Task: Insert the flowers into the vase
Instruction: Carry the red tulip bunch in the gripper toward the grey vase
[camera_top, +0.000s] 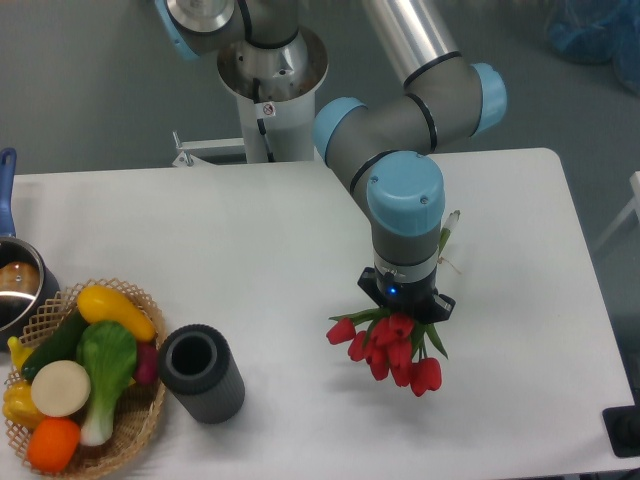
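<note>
Flowers (392, 350), the red tulips of the task, hang under the arm over the right half of the table, well apart from the vase; taking things by size: the white table (250, 250) fills most of the view; the grey arm (405, 150) with blue joint caps reaches down from its pedestal at the back edge, wrist pointing straight down; the wicker basket (135, 425) sits at the front left corner, holding vegetables in yellow, green, white and orange; the vase (202, 372), a dark ribbed cylinder, stands upright just beside the basket on its right, round mouth open and empty; a metal pot (15, 285) with a blue handle shows at the left edge; the gripper (405, 308) shows beneath the wrist, its fingers closed on the stems, and the bunch hangs from it, heads splayed toward the front, stem ends poking out behind the wrist.
</note>
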